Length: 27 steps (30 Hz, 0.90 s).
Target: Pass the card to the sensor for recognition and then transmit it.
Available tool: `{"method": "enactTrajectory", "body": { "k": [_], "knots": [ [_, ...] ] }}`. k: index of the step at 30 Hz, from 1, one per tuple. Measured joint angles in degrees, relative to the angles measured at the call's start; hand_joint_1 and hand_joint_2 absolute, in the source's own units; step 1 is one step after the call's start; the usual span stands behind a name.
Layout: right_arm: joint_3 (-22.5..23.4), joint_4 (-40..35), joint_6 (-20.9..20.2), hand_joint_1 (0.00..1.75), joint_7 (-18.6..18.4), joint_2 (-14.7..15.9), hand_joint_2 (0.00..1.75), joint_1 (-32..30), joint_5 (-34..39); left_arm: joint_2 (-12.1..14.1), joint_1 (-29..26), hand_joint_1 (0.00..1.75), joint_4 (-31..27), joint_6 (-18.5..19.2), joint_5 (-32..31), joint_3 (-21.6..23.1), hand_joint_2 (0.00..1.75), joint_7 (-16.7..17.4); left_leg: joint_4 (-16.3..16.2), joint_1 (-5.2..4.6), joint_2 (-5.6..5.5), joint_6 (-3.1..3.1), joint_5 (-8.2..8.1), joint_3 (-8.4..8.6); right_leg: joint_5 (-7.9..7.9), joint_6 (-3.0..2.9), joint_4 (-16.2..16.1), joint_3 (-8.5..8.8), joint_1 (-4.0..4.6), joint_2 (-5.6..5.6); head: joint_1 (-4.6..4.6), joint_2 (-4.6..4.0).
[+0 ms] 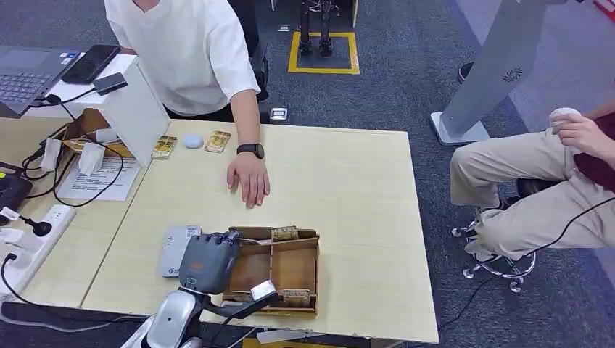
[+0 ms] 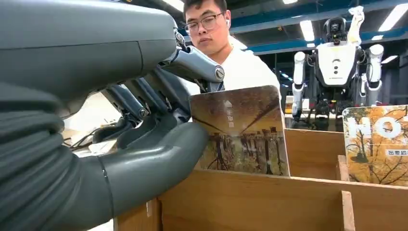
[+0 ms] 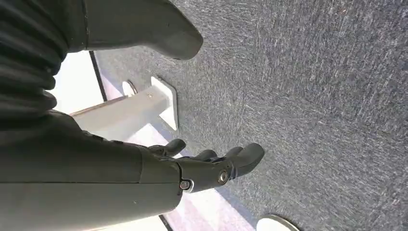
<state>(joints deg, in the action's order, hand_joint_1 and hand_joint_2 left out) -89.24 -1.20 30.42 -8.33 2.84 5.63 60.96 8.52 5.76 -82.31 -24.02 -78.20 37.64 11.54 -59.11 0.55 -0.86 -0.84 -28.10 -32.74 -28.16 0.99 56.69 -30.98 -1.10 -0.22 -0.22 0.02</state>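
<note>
A wooden card box stands near the table's front edge. My left hand reaches into its left end. In the left wrist view the thumb lies against the front of an upright picture card and the dark fingers sit behind it, so the hand pinches the card, which still stands in the box. A second card stands in the neighbouring slot. The flat grey-white sensor lies on the table just left of the box. My right hand hangs over the carpet, fingers apart and holding nothing.
A person in a white shirt stands across the table with a hand flat on it. Two cards and a white puck lie at the far edge. Cables, a power strip and a laptop are at left; a seated person is at right.
</note>
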Motion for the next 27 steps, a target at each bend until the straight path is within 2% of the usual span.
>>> {"method": "enactTrajectory", "body": {
  "k": [12, 16, 18, 22, 27],
  "knots": [
    [0.0, -0.1, 0.0, 0.00, 0.0, 0.0, 1.75, 0.0, -0.1, -0.1, -1.0, 1.75, 0.5, -3.6, -0.2, 0.0, 1.75, -1.0, 0.0, 0.00, 0.00, 0.00, 0.00, 0.00, 0.00, 0.00, 0.0, -0.01, 0.00, 0.00, -0.02, 0.00],
    [0.0, -0.1, 0.2, 0.00, 0.0, 0.0, 1.75, 0.0, -0.1, -0.5, -1.7, 1.75, 0.5, -6.1, 0.1, -0.4, 1.75, -1.6, 0.0, 0.00, 0.00, 0.00, 0.00, -0.01, 0.00, 0.00, 0.0, -0.01, 0.00, 0.00, 0.00, -0.02],
    [0.0, -0.1, 0.3, 0.00, 0.1, 0.0, 1.75, 0.0, -0.1, -1.0, -2.3, 1.75, 0.5, -8.7, 1.5, -1.0, 1.75, -2.6, 0.0, 0.00, 0.01, 0.00, 0.00, -0.01, 0.00, 0.00, 0.0, -0.01, 0.00, 0.00, -0.02, -0.02],
    [0.0, -0.2, 0.9, 0.00, 0.1, 0.0, 1.75, 0.0, 0.5, -3.0, -3.7, 1.75, -0.5, -14.7, 7.2, -2.9, 1.75, -6.3, 0.0, 0.00, 0.00, 0.00, 0.00, -0.01, 0.00, 0.00, 0.0, -0.02, 0.00, 0.00, -0.02, 0.00],
    [0.0, -0.3, 1.1, 0.00, 0.2, -0.3, 1.75, -0.1, 1.5, -8.0, -6.6, 1.75, -4.0, -15.5, 13.8, -7.8, 1.75, -15.4, 0.0, -0.01, 0.01, -0.01, -0.01, -0.01, 0.00, 0.00, 0.0, -0.03, 0.00, 0.01, 0.00, -0.02]
  ]
}}
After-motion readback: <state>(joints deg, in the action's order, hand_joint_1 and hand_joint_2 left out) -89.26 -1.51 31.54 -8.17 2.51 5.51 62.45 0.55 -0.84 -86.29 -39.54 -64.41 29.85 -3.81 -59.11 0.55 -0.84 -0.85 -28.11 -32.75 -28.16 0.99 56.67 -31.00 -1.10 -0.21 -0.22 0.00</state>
